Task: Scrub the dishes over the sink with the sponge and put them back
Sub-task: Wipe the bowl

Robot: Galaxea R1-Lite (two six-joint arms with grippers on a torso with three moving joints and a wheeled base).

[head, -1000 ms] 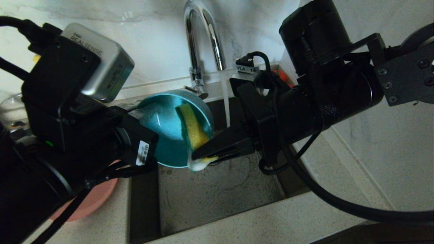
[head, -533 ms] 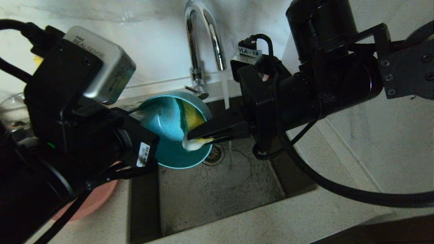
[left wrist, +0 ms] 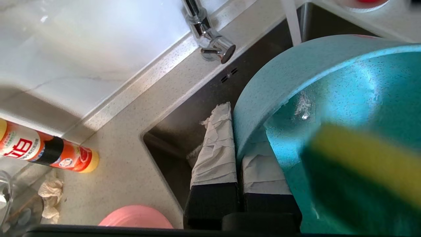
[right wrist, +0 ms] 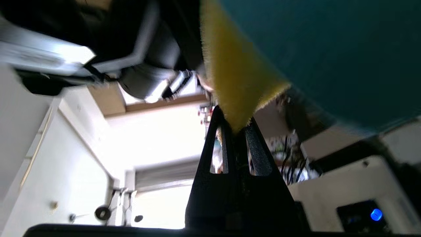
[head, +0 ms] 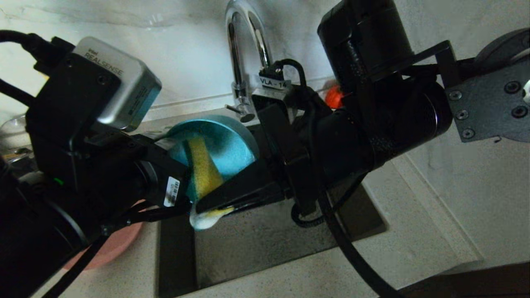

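Your left hand (left wrist: 236, 164) clamps the teal bowl (head: 223, 142) by its rim, tilted over the sink (head: 265, 244); your right hand (head: 203, 209) grips the sponge (head: 203, 171) inside it. Press evenly and sweep the whole interior.

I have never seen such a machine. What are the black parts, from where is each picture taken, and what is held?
The black parts are a robot's two arms, each ending in a claw. One picture comes from a camera on its head, looking down at the sink; the other two come from cameras on the wrists. The left claw is shut on the rim of the teal bowl, holding it tilted above the sink. The right claw is shut on the sponge, whose dark green side faces the bowl's inside. On the counter lie a pink plate and an orange bottle.
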